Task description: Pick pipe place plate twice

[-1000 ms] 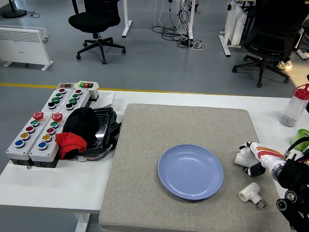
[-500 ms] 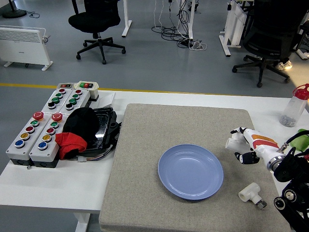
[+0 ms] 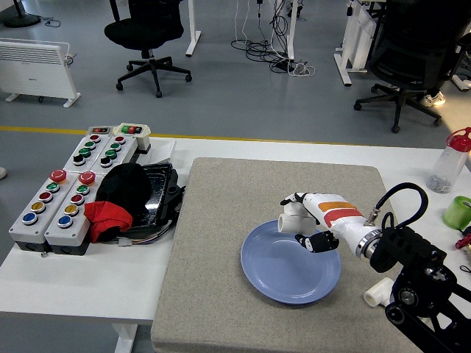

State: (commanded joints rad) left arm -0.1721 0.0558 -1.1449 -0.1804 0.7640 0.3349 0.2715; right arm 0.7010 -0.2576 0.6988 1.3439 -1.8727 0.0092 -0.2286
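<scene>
A blue plate (image 3: 283, 272) lies on the grey mat (image 3: 221, 243). My right hand (image 3: 302, 220) is shut on a white pipe fitting (image 3: 290, 219) and holds it just above the plate's far rim. A second white pipe fitting (image 3: 375, 292) lies on the mat to the right of the plate, partly behind my right arm. My left arm is out of view.
Grey button boxes (image 3: 55, 209) and a black-and-red bundle (image 3: 118, 198) sit at the left. A clear bottle with a red cap (image 3: 450, 160) and a green cup (image 3: 458, 212) stand at the right edge.
My right hand has carried the pipe fitting leftward, from the mat right of the plate to above the plate's far rim. The second fitting has not moved.
</scene>
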